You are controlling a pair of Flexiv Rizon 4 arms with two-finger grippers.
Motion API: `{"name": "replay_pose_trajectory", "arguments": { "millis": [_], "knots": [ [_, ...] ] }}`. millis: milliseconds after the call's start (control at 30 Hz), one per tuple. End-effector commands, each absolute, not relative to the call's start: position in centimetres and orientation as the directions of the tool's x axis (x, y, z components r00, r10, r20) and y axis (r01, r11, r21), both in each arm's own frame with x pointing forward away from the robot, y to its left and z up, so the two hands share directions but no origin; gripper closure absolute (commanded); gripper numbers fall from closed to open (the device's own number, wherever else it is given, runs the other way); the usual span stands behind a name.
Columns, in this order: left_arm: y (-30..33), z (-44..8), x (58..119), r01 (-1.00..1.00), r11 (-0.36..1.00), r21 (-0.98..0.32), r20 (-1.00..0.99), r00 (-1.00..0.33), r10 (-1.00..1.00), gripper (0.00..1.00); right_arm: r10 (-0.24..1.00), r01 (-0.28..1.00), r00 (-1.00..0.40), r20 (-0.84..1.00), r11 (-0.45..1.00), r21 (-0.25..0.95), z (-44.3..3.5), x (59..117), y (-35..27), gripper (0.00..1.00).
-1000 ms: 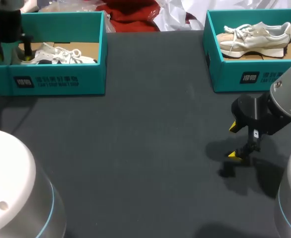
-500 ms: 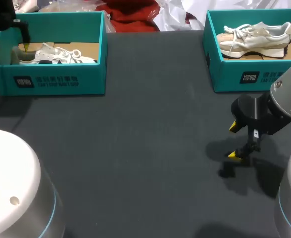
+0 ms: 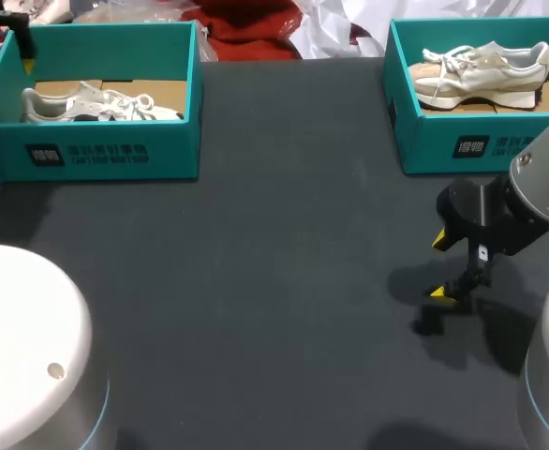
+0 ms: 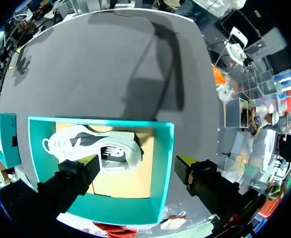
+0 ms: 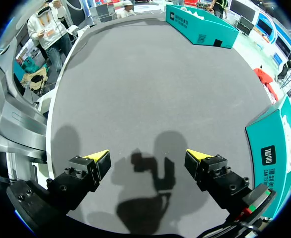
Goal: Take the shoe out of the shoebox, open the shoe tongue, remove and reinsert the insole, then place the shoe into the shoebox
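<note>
At upper left of the head view, a teal cardboard shoebox [image 3: 106,155] with a white lace-up sneaker [image 3: 101,105] lying inside on the brown floor, toe towards the frame's right edge. Above the box's far left corner, the left gripper [image 3: 17,42] — only one dark finger with its yellow tip in sight there. From the left wrist view, left gripper [image 4: 138,159] spread wide and holding nothing: one fingertip over the box interior just beside the sneaker [image 4: 93,144], the other outside the box wall [image 4: 164,168], wall between the two.

At upper right of the head view, a second teal shoebox [image 3: 462,141] holding a cream sneaker [image 3: 485,70] on its side.

Below that box, at right of centre, the right gripper [image 3: 440,267] low over the dark grey cloth-covered table [image 3: 274,234], well apart from both boxes. From the right wrist view, right gripper [image 5: 147,154] also spread, nothing between the yellow tips — only bare cloth and its own shadow ahead.
</note>
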State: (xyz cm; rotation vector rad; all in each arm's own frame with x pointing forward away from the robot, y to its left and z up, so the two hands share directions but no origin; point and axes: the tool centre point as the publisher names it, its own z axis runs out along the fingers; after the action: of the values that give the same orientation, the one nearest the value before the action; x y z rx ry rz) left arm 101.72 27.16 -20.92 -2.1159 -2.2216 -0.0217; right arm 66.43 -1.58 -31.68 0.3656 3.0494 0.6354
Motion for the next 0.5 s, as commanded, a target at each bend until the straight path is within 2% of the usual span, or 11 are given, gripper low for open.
{"name": "replay_pose_trajectory", "arguments": {
  "millis": [33,500],
  "knots": [
    [27.6,-19.3,100.6,0.999,0.043,-0.016,0.064,-0.042,0.997,0.00,0.230,0.226,-0.972,0.039,0.891,0.393,-31.7,66.3,-1.6,0.00],
    [27.8,-16.9,99.8,1.000,0.014,-0.015,0.060,-0.013,0.998,0.00,0.230,0.226,-0.972,0.039,0.891,0.393,-31.7,66.3,-1.6,0.00]
  ]
}}
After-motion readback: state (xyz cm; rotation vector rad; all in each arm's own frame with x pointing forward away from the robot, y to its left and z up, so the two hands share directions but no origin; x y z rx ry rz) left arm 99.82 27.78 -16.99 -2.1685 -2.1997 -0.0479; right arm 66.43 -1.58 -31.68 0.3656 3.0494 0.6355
